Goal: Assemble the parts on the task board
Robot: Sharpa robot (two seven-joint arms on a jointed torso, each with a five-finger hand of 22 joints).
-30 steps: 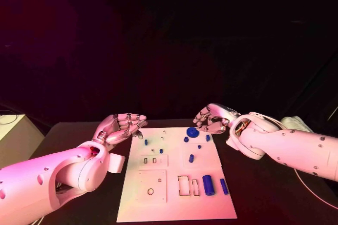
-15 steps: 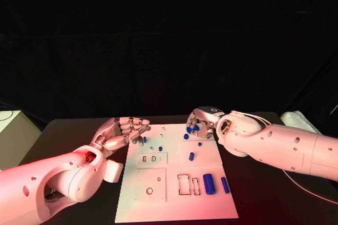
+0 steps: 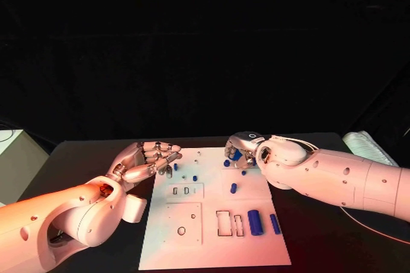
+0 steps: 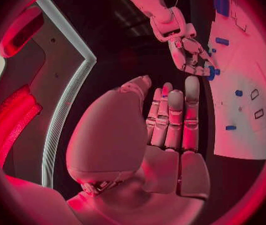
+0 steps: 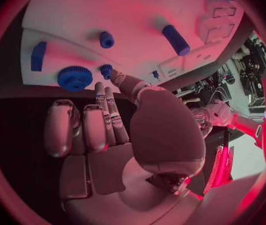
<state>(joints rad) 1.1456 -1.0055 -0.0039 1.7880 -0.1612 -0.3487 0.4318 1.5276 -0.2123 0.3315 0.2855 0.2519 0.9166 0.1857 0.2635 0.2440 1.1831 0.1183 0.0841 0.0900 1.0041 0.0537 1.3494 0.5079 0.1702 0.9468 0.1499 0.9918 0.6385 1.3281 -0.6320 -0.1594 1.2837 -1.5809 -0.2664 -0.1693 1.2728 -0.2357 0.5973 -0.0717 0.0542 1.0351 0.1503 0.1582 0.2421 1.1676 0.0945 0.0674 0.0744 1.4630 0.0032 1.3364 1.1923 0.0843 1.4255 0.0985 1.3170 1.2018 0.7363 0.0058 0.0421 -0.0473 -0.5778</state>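
The head view shows the whole board [image 3: 214, 225] lying mid-bench, with blue parts scattered on it: a cylinder [image 3: 253, 219] and a bar [image 3: 274, 223] near its close right corner, and a peg [image 3: 232, 189] at the middle. The right wrist view shows a gear [image 5: 75, 78] at the board's far edge, just beyond the right hand's [image 5: 108, 135] fingertips [image 5: 100, 90], which the head view hides. That hand holds nothing, its fingers bent in toward the thumb. The left hand [image 3: 147, 159] hovers at the board's far left edge, fingers straight and close together, empty.
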